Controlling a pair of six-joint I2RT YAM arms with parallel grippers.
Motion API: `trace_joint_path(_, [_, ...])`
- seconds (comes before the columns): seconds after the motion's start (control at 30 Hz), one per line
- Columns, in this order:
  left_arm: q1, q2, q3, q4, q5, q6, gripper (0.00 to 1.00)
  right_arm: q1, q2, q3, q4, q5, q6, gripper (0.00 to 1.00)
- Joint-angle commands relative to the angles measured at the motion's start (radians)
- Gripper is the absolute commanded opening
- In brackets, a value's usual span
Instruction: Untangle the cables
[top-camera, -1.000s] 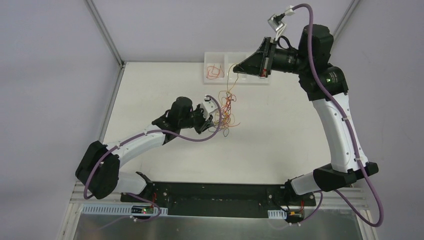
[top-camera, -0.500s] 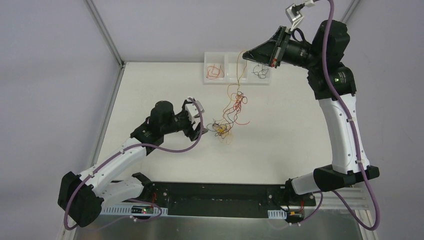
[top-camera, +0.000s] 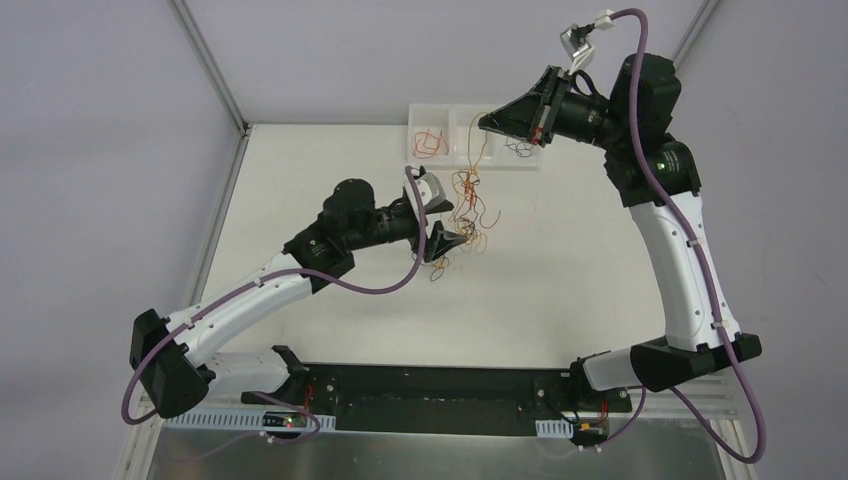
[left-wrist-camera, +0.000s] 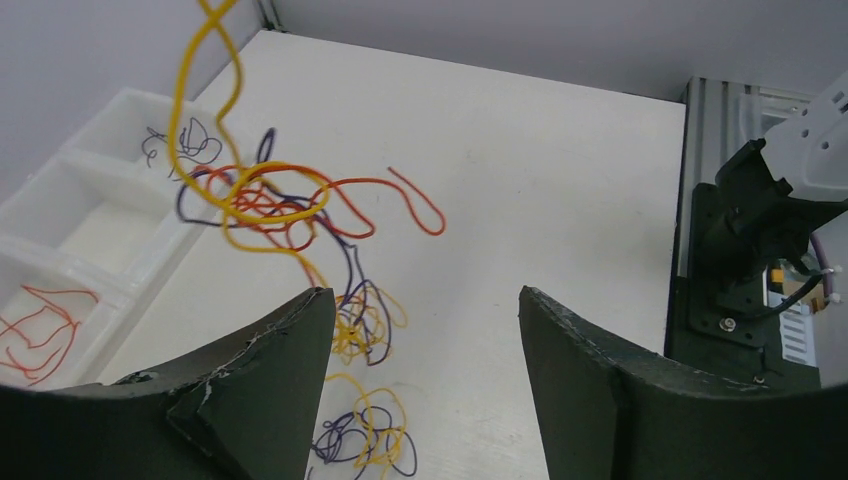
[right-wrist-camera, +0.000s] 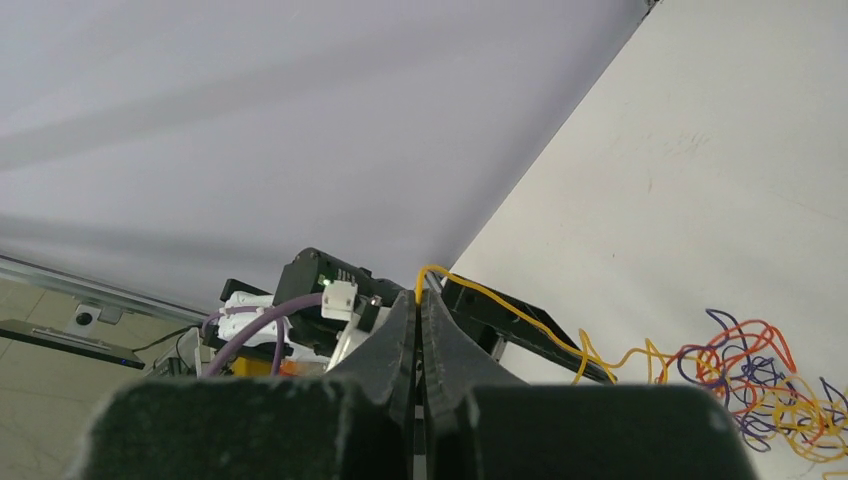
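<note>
Cables (top-camera: 466, 208) hang in a tangle over the worktop (top-camera: 570, 270), near its far side. The right tool (top-camera: 484, 121) is clamped on a yellow cable (right-wrist-camera: 500, 305). The left tool (top-camera: 447, 240) has its fingers apart, just beside the tangle.

The left claw (left-wrist-camera: 422, 295) hangs above the white table (left-wrist-camera: 560, 150), its two dark fingers (left-wrist-camera: 260, 390) spread wide and gripping nothing. Ahead of it and slightly to its left is a knot of cables (left-wrist-camera: 300, 225). A yellow cable (left-wrist-camera: 262, 218) climbs out of sight overhead, looped through red and purple strands, and one red end (left-wrist-camera: 432, 215) curls out ahead of the gap. A smaller clump (left-wrist-camera: 365, 445) of yellow and purple wire lies on the table close by the left finger. Farther left sits a divided white tray (left-wrist-camera: 100, 170), with purple wire (left-wrist-camera: 185, 150) in one compartment and red wire (left-wrist-camera: 35, 325) in another. To the claw's right, a black mount (left-wrist-camera: 750, 230) stands by a metal rail (left-wrist-camera: 720, 95) at the table's edge.
</note>
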Motion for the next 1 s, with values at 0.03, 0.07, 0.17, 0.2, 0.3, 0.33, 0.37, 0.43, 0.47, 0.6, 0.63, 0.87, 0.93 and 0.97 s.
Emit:
trace_joint_path(0.03, [-0.041,0.061,0.052,0.093,-0.082,-0.056,0.71,0.026,-0.063,-0.03,0.09,0.067,0.014,0.0])
trace_joint_path(0.07, [-0.046,0.076,0.061,0.097,-0.11,-0.058,0.72,0.031,-0.064,-0.036,0.099,0.069,0.022,0.0])
trace_joint_path(0.17, [-0.048,0.133,0.092,0.115,-0.198,-0.062,0.73,0.045,-0.07,-0.049,0.117,0.079,0.05,0.0])
trace_joint_path(0.2, [-0.048,0.149,0.1,0.123,-0.227,-0.064,0.73,0.05,-0.073,-0.057,0.126,0.079,0.062,0.0])
trace_joint_path(0.3, [-0.047,0.189,0.112,0.156,-0.295,-0.061,0.74,0.069,-0.078,-0.076,0.158,0.081,0.099,0.0])
trace_joint_path(0.33, [-0.048,0.197,0.11,0.17,-0.292,-0.057,0.74,0.075,-0.08,-0.079,0.164,0.083,0.111,0.0])
trace_joint_path(0.37, [-0.048,0.204,0.104,0.184,-0.286,-0.056,0.73,0.081,-0.08,-0.083,0.17,0.085,0.123,0.0])
trace_joint_path(0.43, [-0.049,0.215,0.096,0.193,-0.271,-0.051,0.58,0.089,-0.078,-0.086,0.185,0.088,0.149,0.0])
trace_joint_path(0.47, [-0.049,0.216,0.091,0.192,-0.267,-0.047,0.48,0.089,-0.076,-0.083,0.188,0.09,0.159,0.0])
trace_joint_path(0.6, [-0.045,0.197,0.043,0.149,-0.267,-0.018,0.1,0.087,-0.072,-0.037,0.168,0.117,0.141,0.0])
trace_joint_path(0.63, [-0.04,0.185,0.027,0.127,-0.269,-0.017,0.07,0.084,-0.07,-0.018,0.154,0.131,0.13,0.0])
trace_joint_path(0.87, [0.021,0.106,-0.13,0.0,-0.246,-0.012,0.0,0.016,-0.03,0.149,0.1,0.204,0.07,0.0])
trace_joint_path(0.93, [0.047,0.085,-0.167,-0.037,-0.23,-0.012,0.0,-0.01,-0.017,0.191,0.085,0.229,0.06,0.0])
trace_joint_path(0.97, [0.06,0.074,-0.182,-0.061,-0.218,-0.011,0.0,-0.025,-0.013,0.207,0.084,0.234,0.06,0.0])
